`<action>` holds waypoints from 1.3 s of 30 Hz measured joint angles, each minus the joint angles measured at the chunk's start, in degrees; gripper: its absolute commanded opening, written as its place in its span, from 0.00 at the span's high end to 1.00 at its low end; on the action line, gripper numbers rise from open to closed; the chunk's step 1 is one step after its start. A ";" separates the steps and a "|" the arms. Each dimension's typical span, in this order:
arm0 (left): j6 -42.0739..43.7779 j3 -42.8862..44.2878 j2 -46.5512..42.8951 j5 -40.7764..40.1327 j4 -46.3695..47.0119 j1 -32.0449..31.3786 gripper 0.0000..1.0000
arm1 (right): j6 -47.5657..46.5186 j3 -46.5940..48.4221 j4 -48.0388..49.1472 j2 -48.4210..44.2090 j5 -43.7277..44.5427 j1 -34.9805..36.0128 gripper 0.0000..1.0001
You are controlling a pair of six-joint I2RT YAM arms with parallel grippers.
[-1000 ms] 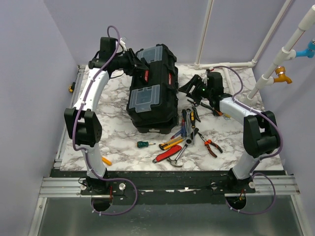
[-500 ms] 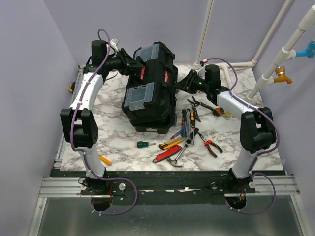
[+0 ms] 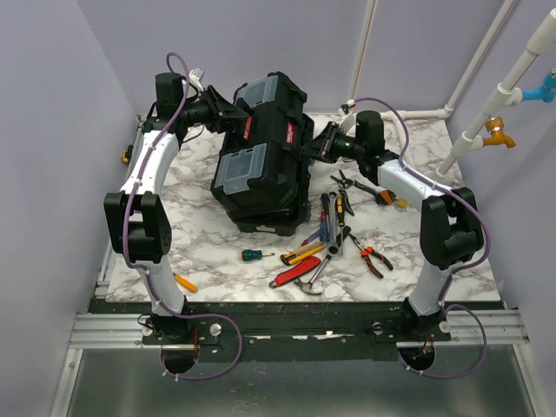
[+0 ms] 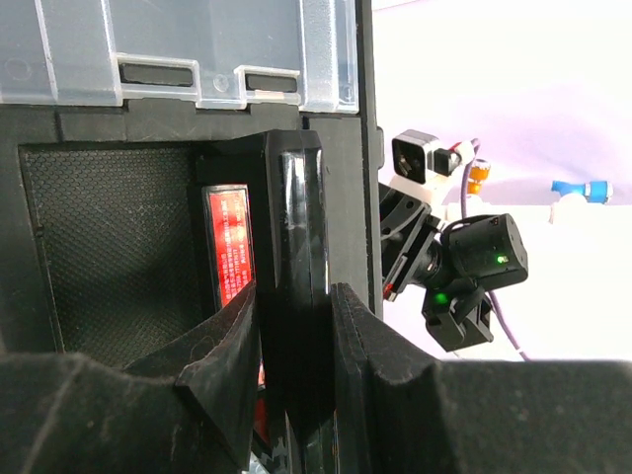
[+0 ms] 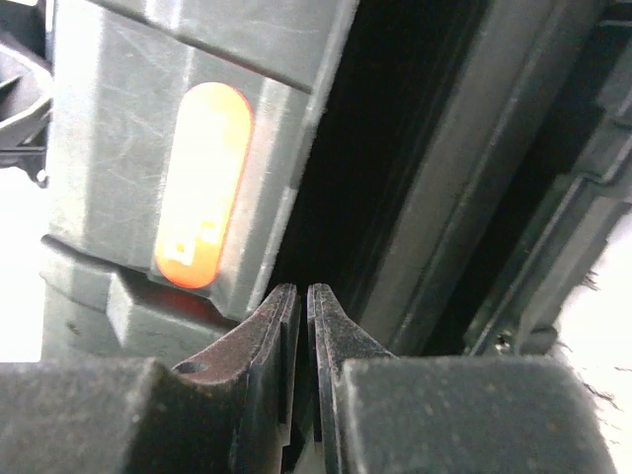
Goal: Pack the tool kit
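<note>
1. Tabletop: marbled white/grey, carries everything; both arm bases at its near edge.
2. Toolbox: big, black, lid partly open. It's at far-centre of the tabletop, long axis near-to-far, a bit skewed. Two grey see-through lid compartments, one at the near end, one at the far end.
3. Left gripper: reaches in from the far-left side of the toolbox. In the wrist view the left gripper is clamped on the black handle, one finger on each side touching the bar. A red label sits just left of it.
4. Right gripper: up against the right side of the toolbox, approx mid-length. Wrist view: right gripper fingers all but together, only a thin slit between, nothing seen in it. Tips sit at the edge of a black wall w/ an orange oval; can't tell if they pinch a rim.
5. Hand tools: loose heap on the tabletop, right of and near to the toolbox, outside it. Incl. a red-handled tool at the near side and pliers to the right.
6. Green-handled screwdriver: lies alone, just left of the heap, near side of the toolbox.
</note>
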 measured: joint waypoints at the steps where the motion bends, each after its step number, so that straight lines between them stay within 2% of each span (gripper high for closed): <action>1: -0.15 -0.31 -0.09 0.09 0.37 0.07 1.00 | 0.81 -0.02 1.27 0.28 -0.90 0.00 0.83; 8: -1.22 -1.25 -0.33 0.98 2.21 0.72 1.00 | 2.93 -0.02 5.81 0.72 -5.22 0.39 0.82; 9: -1.38 -1.25 -0.33 1.11 2.32 0.76 0.98 | 2.89 0.09 5.84 0.74 -5.60 0.61 0.82; 13: -1.53 -1.25 -0.35 1.20 2.86 1.81 0.55 | 3.17 1.66 6.10 1.70 -7.17 1.73 0.82; 15: -0.74 -1.25 -0.46 1.42 3.23 2.36 0.42 | 4.28 1.90 7.65 2.25 -8.26 2.14 0.82; 18: 0.46 -1.46 -2.12 1.57 3.56 2.99 0.33 | 6.29 1.90 10.19 3.13 -9.75 2.54 0.82; 21: 2.25 -2.49 -5.22 1.49 3.58 3.74 0.26 | 7.56 1.92 11.78 3.96 -10.62 2.80 0.82; 25: 4.76 -3.02 -7.96 1.09 2.49 4.48 0.23 | 8.63 1.92 12.81 4.94 -11.17 2.91 0.82; 31: 11.32 -2.12 -10.86 -3.32 -5.25 4.39 0.16 | 10.05 1.92 14.25 6.03 -11.85 3.06 0.82; 36: 20.02 1.55 -14.51 -14.01 -16.61 1.38 0.11 | 11.17 1.92 15.39 6.43 -11.96 3.19 0.82; 39: 25.99 6.49 -16.50 -23.43 -23.71 -4.57 0.09 | 11.41 1.95 15.91 6.51 -12.00 3.30 0.82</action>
